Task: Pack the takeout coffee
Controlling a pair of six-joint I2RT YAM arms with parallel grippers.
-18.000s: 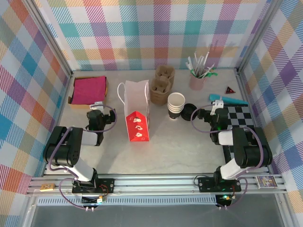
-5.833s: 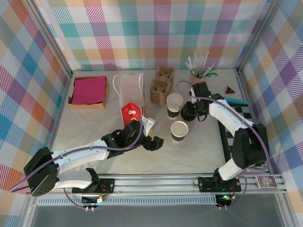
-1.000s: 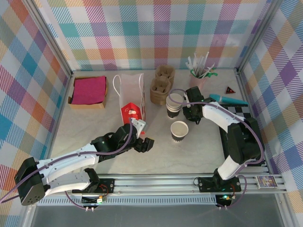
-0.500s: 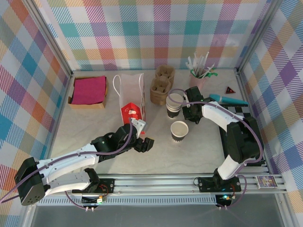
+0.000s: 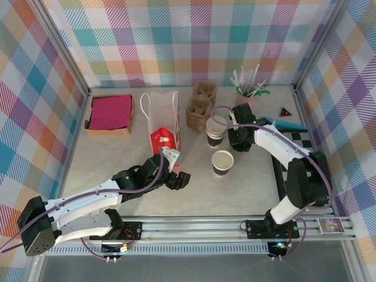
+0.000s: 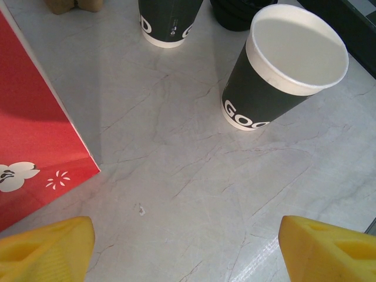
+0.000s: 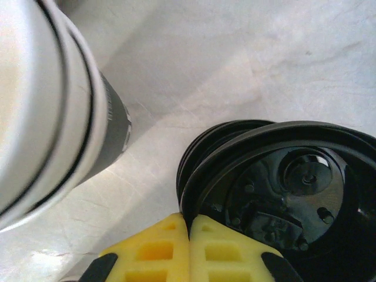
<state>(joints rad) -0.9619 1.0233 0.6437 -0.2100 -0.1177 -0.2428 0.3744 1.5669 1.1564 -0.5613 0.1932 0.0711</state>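
The takeout coffee cup (image 5: 222, 163) stands upright and lidless in the middle of the table, white inside with a dark band (image 6: 282, 76). My right gripper (image 5: 238, 138) is behind it, beside the stack of cups (image 5: 217, 130). In the right wrist view the right gripper (image 7: 189, 222) is shut on the rim of a black lid (image 7: 282, 176), tilted above the other lids (image 7: 197, 154). My left gripper (image 5: 180, 178) hovers left of the cup. It is open (image 6: 188, 252), with bare table between its yellow fingertips (image 6: 50, 247).
A white paper bag with a red front (image 5: 166, 141) stands open left of the cups (image 6: 35, 129). Cardboard cup carriers (image 5: 200, 107), a straw holder (image 5: 245, 97), a box of red napkins (image 5: 110, 111) and a checkered board (image 5: 296, 144) line the back and right.
The right gripper has closed on the lid's rim and shifted slightly to the left. The left arm has reached out toward the middle of the table.
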